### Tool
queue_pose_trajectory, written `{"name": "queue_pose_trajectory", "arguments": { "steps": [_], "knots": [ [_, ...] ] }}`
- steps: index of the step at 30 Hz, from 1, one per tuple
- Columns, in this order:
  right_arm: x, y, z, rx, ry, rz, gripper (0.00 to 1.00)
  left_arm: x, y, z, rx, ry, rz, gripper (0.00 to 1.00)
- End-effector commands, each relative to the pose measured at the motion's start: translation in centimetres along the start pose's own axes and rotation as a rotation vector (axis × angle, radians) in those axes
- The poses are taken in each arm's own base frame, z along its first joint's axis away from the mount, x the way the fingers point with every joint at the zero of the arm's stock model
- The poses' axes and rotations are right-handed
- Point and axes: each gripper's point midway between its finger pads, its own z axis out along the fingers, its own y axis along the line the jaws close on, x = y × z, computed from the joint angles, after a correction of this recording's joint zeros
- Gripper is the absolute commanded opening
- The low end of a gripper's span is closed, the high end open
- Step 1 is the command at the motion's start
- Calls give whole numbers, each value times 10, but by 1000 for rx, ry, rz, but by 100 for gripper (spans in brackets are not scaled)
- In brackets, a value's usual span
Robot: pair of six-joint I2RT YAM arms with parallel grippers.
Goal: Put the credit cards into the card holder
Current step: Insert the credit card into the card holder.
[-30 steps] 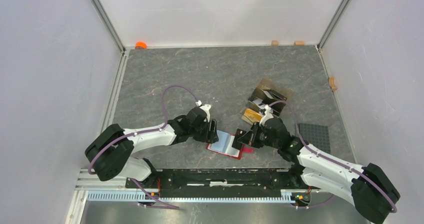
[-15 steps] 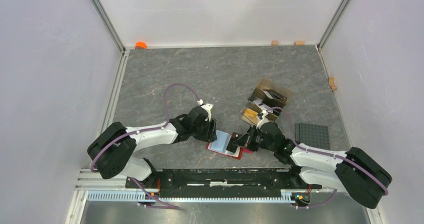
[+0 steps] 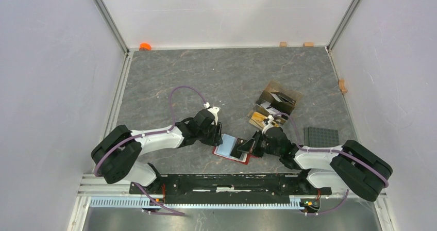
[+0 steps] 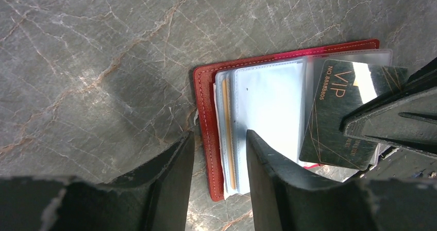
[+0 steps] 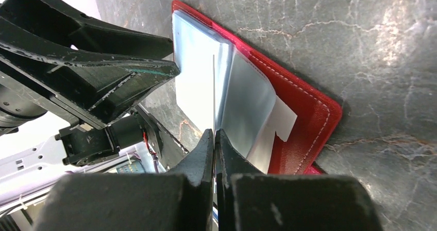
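Found red card holder (image 3: 230, 149) lying open on grey table (image 3: 216, 81), clear sleeves up, near front edge between both arms. Noted right gripper (image 5: 214, 134) pinched tight on dark card (image 4: 335, 115) with gold VIP lettering. Card held on edge over sleeves on the right arm's side; cannot tell whether lower corner is inside one. Noted left gripper (image 4: 219, 146) low over holder's opposite edge, fingers narrowly parted, gripping nothing visible. Spotted orange card (image 4: 228, 138) tucked in a sleeve, edge only. Logged open box (image 3: 278, 102) of oddments behind.
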Motion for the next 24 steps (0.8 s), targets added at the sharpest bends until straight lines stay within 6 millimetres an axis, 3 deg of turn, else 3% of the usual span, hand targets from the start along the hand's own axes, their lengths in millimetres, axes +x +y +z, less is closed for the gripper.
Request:
{"name": "queue_pose_trajectory", "arguments": {
  "steps": [1, 9, 21, 24],
  "knots": [
    [2, 4, 1, -28, -2, 18, 0, 25, 16, 3, -50, 90, 25, 48],
    [8, -2, 2, -38, 12, 59, 0, 28, 15, 3, -39, 101, 21, 44],
    [5, 2, 3, -62, -8, 100, 0, 36, 19, 2, -47, 116, 19, 27],
    [3, -6, 3, -18, -26, 91, 0, 38, 20, 2, -51, 121, 16, 24]
  ]
}}
